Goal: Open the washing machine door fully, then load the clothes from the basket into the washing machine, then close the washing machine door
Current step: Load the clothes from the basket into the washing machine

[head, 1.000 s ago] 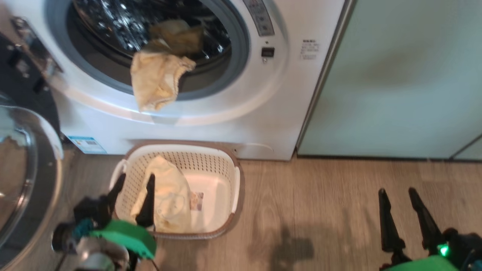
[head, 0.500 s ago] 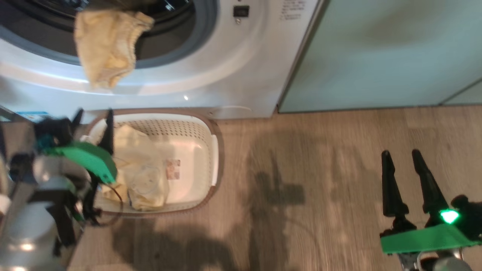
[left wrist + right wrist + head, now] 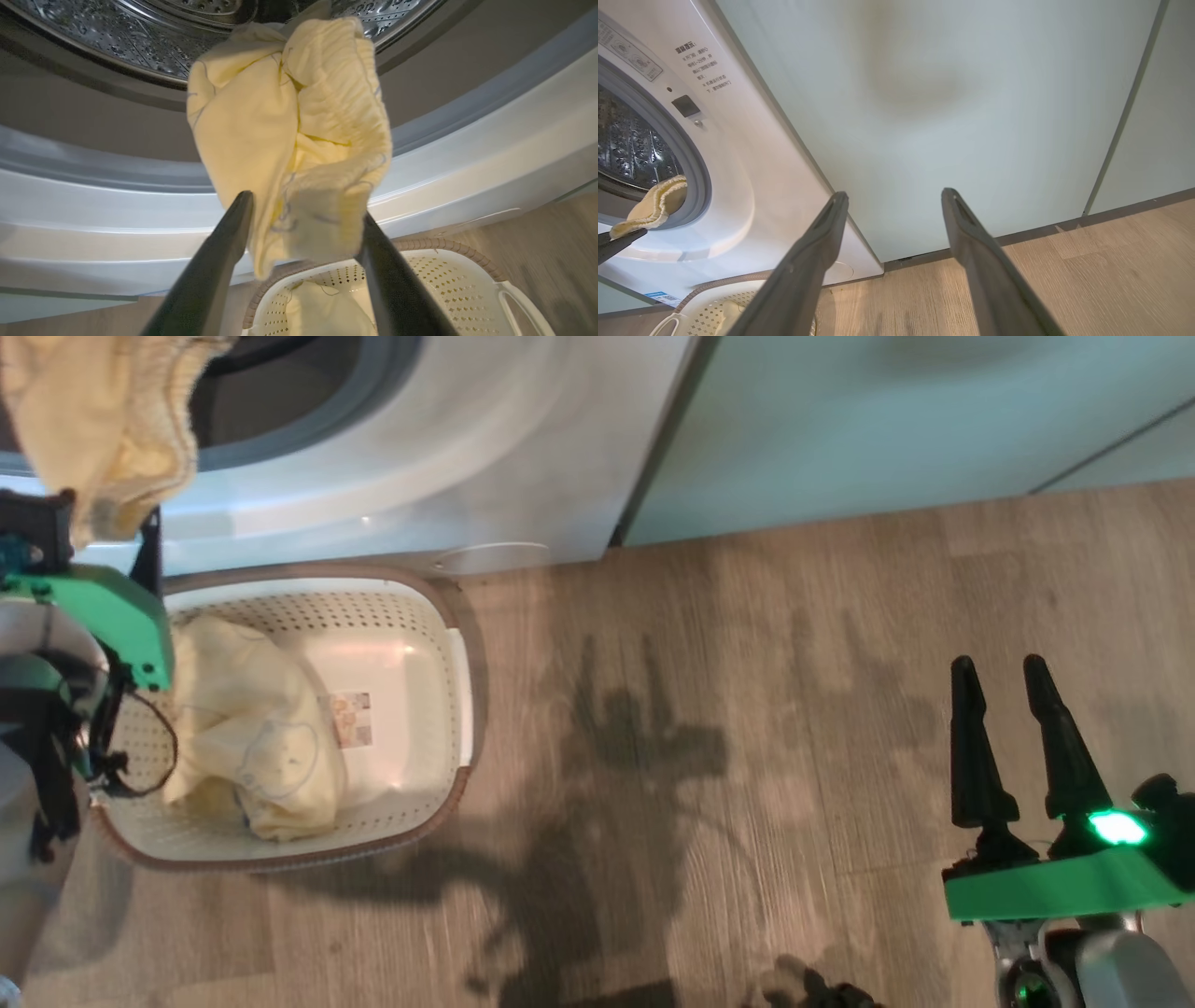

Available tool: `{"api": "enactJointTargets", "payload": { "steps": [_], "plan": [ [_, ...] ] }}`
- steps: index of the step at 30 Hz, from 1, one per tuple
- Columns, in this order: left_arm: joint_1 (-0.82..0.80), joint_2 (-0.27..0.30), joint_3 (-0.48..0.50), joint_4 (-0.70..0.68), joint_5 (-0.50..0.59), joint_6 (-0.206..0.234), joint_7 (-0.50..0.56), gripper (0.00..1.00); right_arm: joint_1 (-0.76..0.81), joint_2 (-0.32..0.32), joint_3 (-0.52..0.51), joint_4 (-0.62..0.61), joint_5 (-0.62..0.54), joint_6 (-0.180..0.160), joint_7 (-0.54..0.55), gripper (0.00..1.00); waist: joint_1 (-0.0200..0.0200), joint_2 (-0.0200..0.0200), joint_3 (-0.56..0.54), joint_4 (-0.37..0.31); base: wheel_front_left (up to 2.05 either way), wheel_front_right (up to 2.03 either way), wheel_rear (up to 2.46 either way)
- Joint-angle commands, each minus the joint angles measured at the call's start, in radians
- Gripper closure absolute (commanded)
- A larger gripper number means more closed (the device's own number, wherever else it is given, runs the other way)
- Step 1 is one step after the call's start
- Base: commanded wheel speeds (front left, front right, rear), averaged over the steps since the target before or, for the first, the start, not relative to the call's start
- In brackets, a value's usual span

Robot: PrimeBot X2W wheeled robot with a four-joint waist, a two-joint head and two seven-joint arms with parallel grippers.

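Wood-plank floor (image 3: 747, 709) fronts the big white front-loading washing machine (image 3: 448, 448), where one pale yellow garment (image 3: 289, 140) droops half-loaded between the parted left hand (image 3: 304, 205), a second yellow garment (image 3: 252, 737) awaits in the cream perforated plastic basket (image 3: 462, 653), and the right hand (image 3: 998, 660) idles, parted.

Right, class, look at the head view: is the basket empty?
No: a pale yellow garment lies crumpled inside the basket, against its left side in that view.

Pale green cabinet doors (image 3: 887, 420) meeting a shadowed light wood-plank floor (image 3: 840, 616).
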Motion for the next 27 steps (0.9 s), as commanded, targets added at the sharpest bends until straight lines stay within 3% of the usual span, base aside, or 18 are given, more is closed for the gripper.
{"api": "enactJointTargets", "payload": {
  "steps": [1, 2, 3, 4, 5, 14, 27],
  "plan": [
    [-0.050, 0.062, 0.027, 0.000, 0.018, 0.010, 0.003, 0.00, -0.018, -0.015, 0.023, -0.032, 0.010, -0.003, -0.007, 0.00, -0.0001, 0.0000, 0.017, -0.016, 0.00, 0.00, 0.00],
    [-0.060, 0.062, 0.024, 0.007, 0.021, 0.012, 0.004, 0.00, -0.020, -0.015, 0.025, -0.032, 0.013, -0.003, -0.007, 0.00, -0.0001, 0.0000, 0.020, -0.019, 0.00, 0.00, 0.00],
    [-0.069, 0.061, 0.021, 0.014, 0.024, 0.014, 0.007, 0.29, -0.022, -0.015, 0.025, -0.033, 0.016, -0.003, -0.007, 0.00, -0.0001, 0.0000, 0.022, -0.021, 0.00, 0.00, 0.00],
    [-0.077, 0.061, 0.017, 0.018, 0.026, 0.014, 0.010, 0.69, -0.024, -0.015, 0.026, -0.033, 0.018, -0.003, -0.007, 0.00, -0.0001, 0.0000, 0.024, -0.022, 0.00, 0.00, 0.00],
    [-0.086, 0.061, 0.014, 0.021, 0.026, 0.011, 0.012, 1.00, -0.025, -0.015, 0.026, -0.034, 0.021, -0.003, -0.007, 0.00, -0.0001, 0.0000, 0.026, -0.024, 0.00, 0.00, 0.00],
    [-0.157, 0.083, 0.005, -0.005, -0.001, -0.044, 0.088, 1.00, -0.026, -0.015, 0.027, -0.035, 0.035, -0.003, -0.007, 0.00, -0.0001, 0.0000, 0.037, -0.022, 0.00, 0.00, 0.00],
    [-0.330, 0.204, 0.046, -0.123, -0.066, -0.096, 0.337, 1.00, -0.048, -0.015, 0.051, -0.049, 0.065, -0.003, -0.007, 0.00, -0.0001, 0.0000, 0.116, -0.078, 0.00, 0.00, 0.00]
  ]
}}
